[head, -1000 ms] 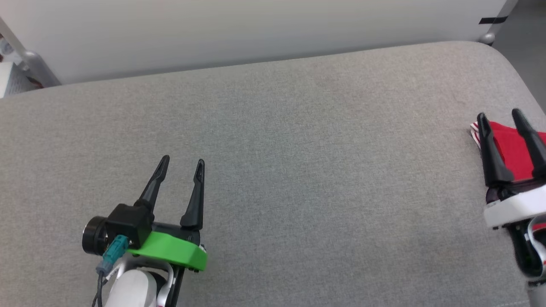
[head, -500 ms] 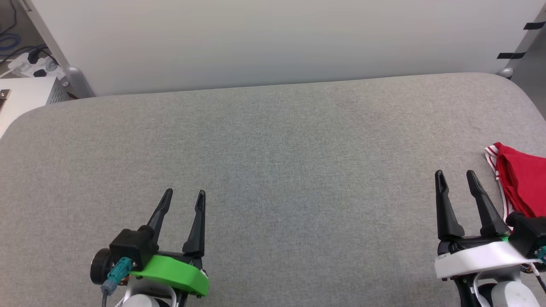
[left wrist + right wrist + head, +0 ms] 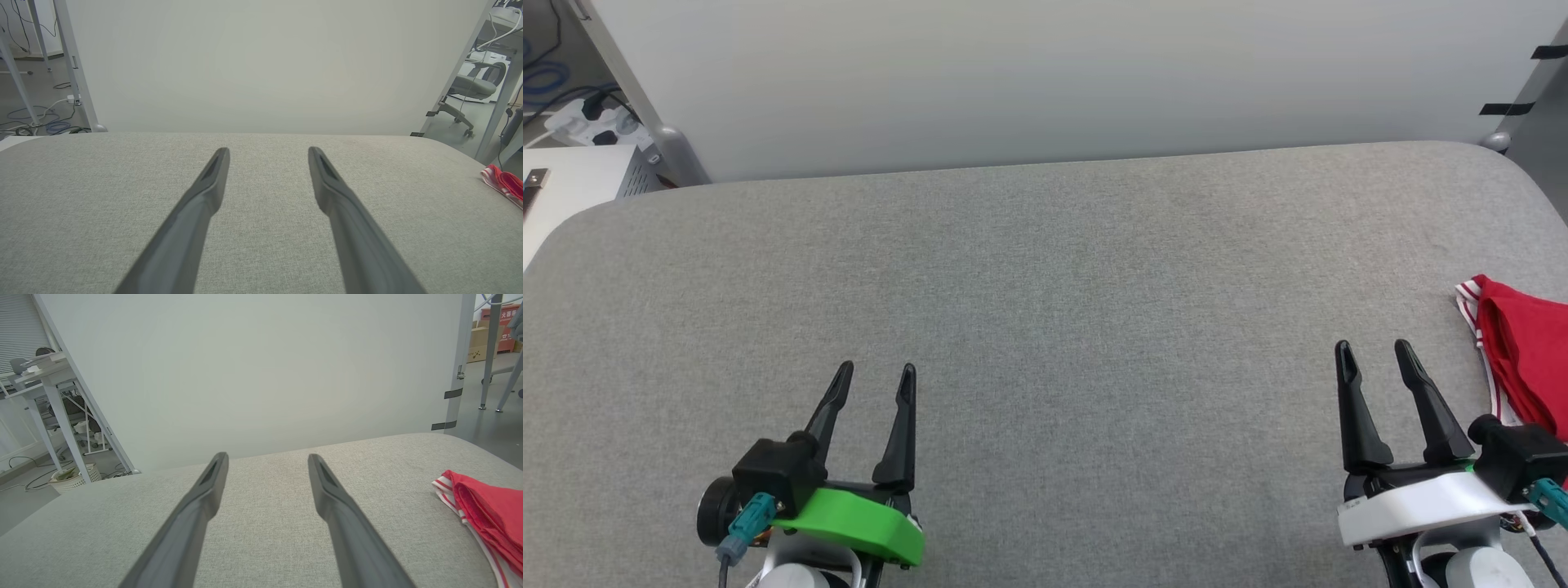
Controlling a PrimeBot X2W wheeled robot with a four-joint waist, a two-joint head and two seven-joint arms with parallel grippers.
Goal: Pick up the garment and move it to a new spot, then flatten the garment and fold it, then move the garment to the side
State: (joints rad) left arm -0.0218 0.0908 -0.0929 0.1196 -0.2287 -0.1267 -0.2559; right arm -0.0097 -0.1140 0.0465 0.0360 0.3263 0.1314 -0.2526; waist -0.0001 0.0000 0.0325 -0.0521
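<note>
– Grey cloth covers the counter (image 3: pixel 1045 269), with a plain white wall (image 3: pixel 1045 73) behind. Where's the shirt?

– The red shirt (image 3: pixel 1523 351) lies on the counter just to the right of my right end effector (image 3: pixel 1372 349), not touching it, striped trim toward the fingers. It looks doubled over, but it runs out of view, so I can't tell how neat it is.

– And your grip?

– Both are released and empty. My left end effector (image 3: pixel 876 370) hovers well to the left of the right one.

– What stage, then?

– A shirt off to the side suits one waiting to be lifted, or one folded and set aside. Either way, I'd judge good work means seeing the whole shirt and keeping my fingers off that trim until that's settled.
</note>
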